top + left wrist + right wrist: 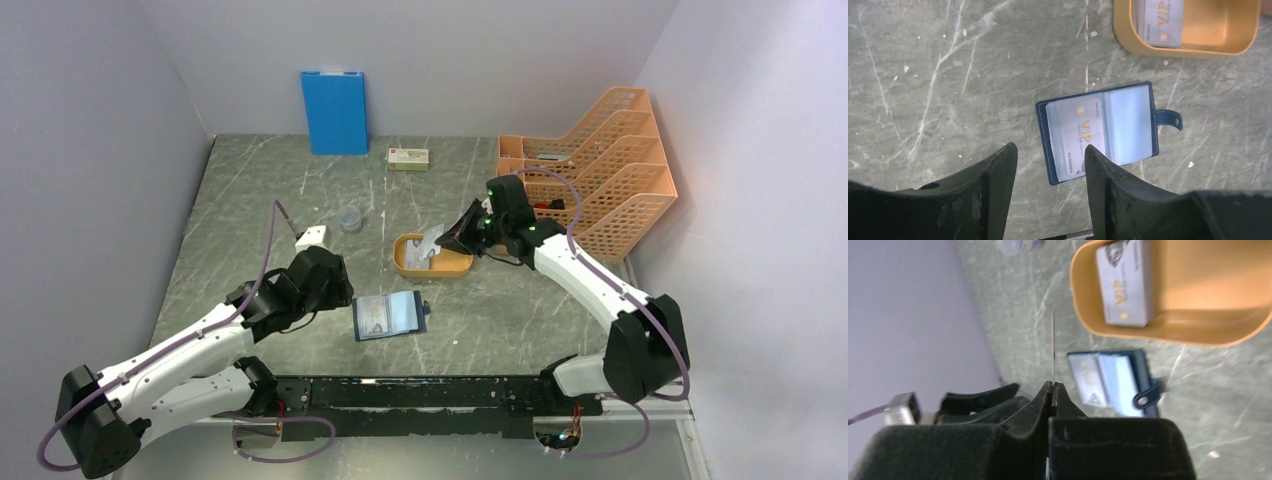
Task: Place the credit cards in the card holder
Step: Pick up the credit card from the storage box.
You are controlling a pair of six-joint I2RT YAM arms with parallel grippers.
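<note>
Item: grey marbled surface (500,310), pale walls (100,120) on three sides. Nearest, we found the card holder (1098,131) lying open and flat just ahead of the released left claw (1050,149); navy cover, clear sleeves, one VIP card (1078,137) inside. Beyond, the right claw (1053,386) clenched a credit card (1053,340) edge-on beside the orange tray (1083,315), which held more cards (1125,282). Farthest: blue board (335,112).

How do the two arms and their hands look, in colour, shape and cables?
The left arm and the right arm both have white shells with bulky black joints. A thin mauve cable loops along each. Small green lights glow near the right arm's wrist. The left hand and the right hand have matt black, wedge-shaped fingers.
</note>
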